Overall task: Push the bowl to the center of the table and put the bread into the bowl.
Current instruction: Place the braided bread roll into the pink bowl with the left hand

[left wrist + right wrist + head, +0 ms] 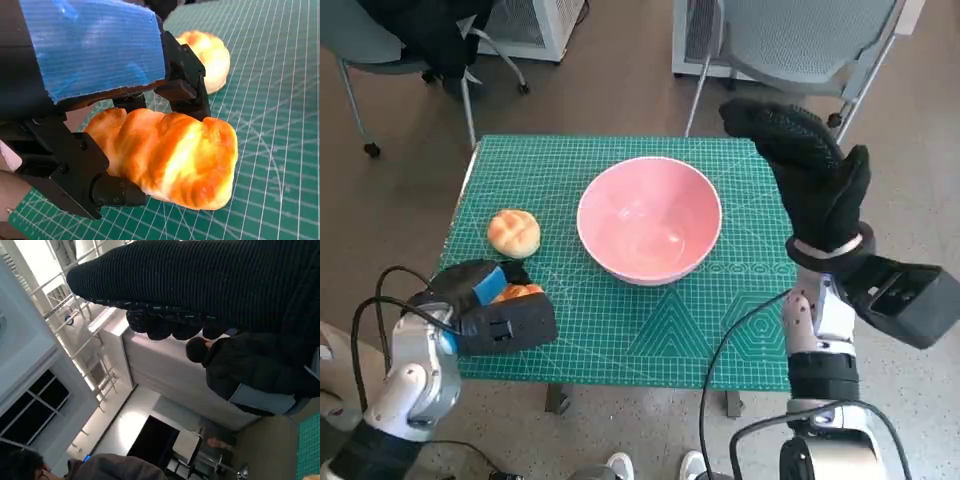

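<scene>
Bowl: I see pink bowl (649, 220) abt mid-table on green mat (620, 330), nothing in it.
L hand (492, 308): near L front corner, fingers (187, 90) pinching twisted bread (170, 157) low over mat.
Round bun (514, 232): on mat just beyond L hand, L of bowl.
R hand (810, 175): raised at bowl's R, fingers spread, holds nothing.

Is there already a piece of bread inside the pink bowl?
No, the pink bowl is empty in the head view; the round bun lies on the mat beside it, and the left hand holds the other bread.
</scene>
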### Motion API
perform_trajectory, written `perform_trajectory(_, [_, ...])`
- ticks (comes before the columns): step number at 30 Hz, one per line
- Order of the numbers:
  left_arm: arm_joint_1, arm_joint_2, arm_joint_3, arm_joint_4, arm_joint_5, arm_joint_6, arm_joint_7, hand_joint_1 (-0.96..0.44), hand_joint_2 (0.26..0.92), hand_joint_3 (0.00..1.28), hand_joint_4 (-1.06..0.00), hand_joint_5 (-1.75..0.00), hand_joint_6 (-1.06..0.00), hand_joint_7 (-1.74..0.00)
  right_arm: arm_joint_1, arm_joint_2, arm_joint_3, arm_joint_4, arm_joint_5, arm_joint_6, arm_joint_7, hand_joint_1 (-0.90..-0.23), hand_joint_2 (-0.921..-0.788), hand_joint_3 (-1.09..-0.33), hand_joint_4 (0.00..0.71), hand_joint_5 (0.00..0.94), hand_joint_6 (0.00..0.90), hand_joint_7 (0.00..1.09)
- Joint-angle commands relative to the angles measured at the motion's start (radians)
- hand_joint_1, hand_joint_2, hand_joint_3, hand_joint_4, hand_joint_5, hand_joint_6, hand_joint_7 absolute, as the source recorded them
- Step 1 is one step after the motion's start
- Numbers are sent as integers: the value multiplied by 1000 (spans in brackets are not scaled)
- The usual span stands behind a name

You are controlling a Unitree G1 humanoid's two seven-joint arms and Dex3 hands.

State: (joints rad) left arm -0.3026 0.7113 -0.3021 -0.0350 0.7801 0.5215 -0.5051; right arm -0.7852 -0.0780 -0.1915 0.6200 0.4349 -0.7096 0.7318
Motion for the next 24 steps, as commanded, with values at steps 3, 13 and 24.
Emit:
perform_trajectory(3, [12, 11, 26, -45, -4, -15, -13, 3, 729, 438, -640, -1429, -662, -1017, -3, -3, -2, 22, 2, 0, 13, -687, -921, -807, 52, 0, -1, 237])
perform_trajectory(13, [-16, 13, 70, -137, -2, -5, -54, 1, 800, 294, -648, -1385, -693, -969, -12, -5, -7, 36, 4, -3, 20, -687, -921, -806, 52, 0, -1, 227])
perform_trajectory(24, [-123, -2, 114, -274, 15, 14, -94, 1, 832, 183, -728, -1276, -733, -919, -21, -7, -12, 50, 8, -6, 30, -690, -921, -804, 53, 0, -1, 220])
